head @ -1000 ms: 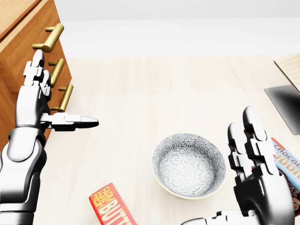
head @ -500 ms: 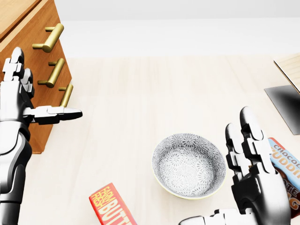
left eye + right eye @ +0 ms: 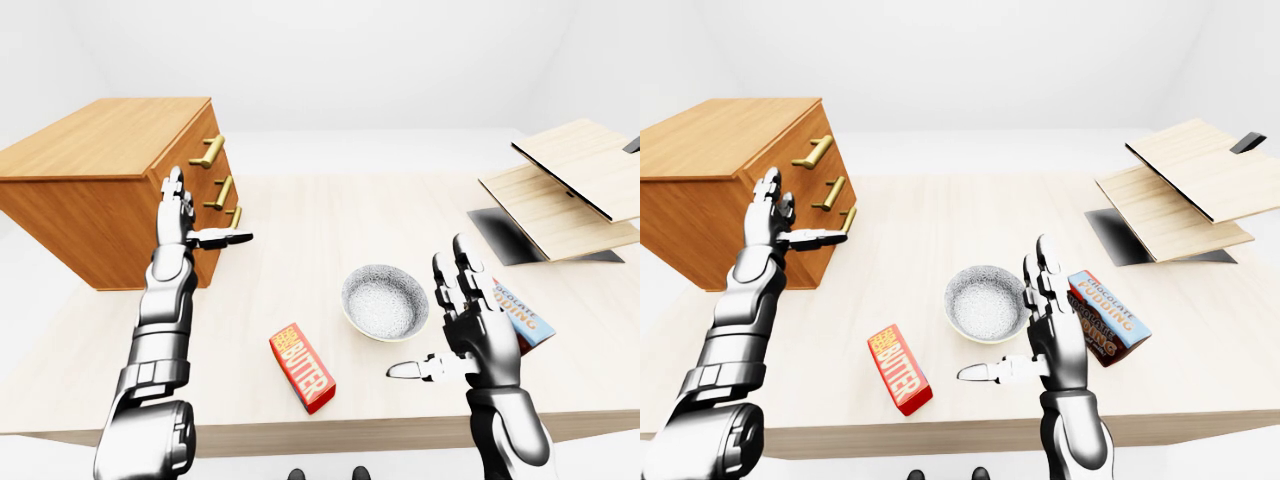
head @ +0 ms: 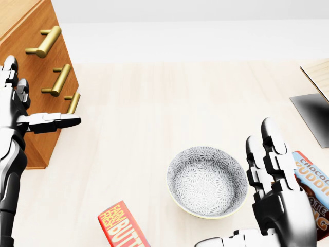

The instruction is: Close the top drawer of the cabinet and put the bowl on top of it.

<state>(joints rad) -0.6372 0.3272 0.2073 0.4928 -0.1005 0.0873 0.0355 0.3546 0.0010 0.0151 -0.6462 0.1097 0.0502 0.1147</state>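
Observation:
The wooden cabinet [image 3: 100, 190] stands at the left of the table, with three brass handles down its drawer face. Its top drawer handle [image 4: 43, 42] is the highest one. My left hand [image 4: 31, 103] is open, fingers up and thumb out, held flat by the drawer face beside the lower handles; whether it touches I cannot tell. The patterned grey bowl [image 4: 206, 181] sits upright and empty on the table. Just right of the bowl, my right hand [image 4: 257, 195] is open with its palm toward the bowl, not touching it.
A red butter box [image 3: 302, 366] lies left of the bowl near the table's near edge. A chocolate pudding box [image 3: 1102, 315] lies behind my right hand. Stacked wooden boards [image 3: 570, 180] and a dark mat [image 3: 510, 235] fill the right side.
My left hand has moved left toward the cabinet face, and the top drawer's handle has shifted left with it, the drawer going inward. The right hand and bowl have hardly moved.

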